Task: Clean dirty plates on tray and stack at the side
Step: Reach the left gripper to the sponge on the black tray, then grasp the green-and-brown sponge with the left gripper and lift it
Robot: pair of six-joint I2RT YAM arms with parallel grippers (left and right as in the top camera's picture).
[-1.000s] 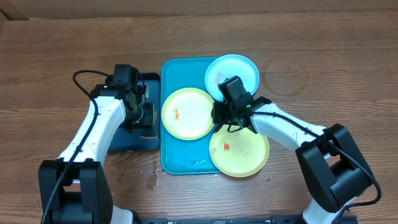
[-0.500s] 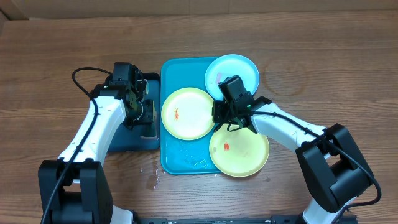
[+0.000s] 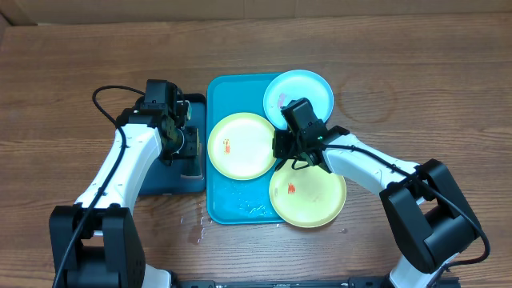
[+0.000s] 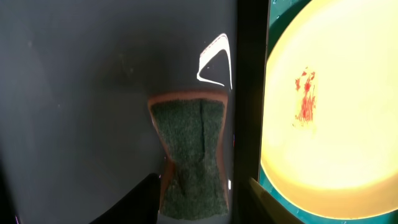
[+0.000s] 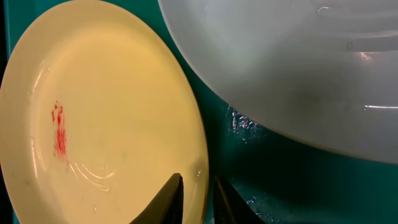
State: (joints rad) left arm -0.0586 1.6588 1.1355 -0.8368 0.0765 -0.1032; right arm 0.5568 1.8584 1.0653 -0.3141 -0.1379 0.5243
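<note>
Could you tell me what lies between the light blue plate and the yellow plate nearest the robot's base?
The right gripper sits between the light blue plate and the near yellow plate, over the turquoise tray; its jaws straddle another yellow plate's rim. The overhead view shows this.

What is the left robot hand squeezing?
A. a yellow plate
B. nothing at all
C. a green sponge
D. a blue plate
B: in the left wrist view the left gripper is part open and empty above the green sponge, which narrows in the middle, over the dark tray, beside the yellow plate with its red smear.
</note>
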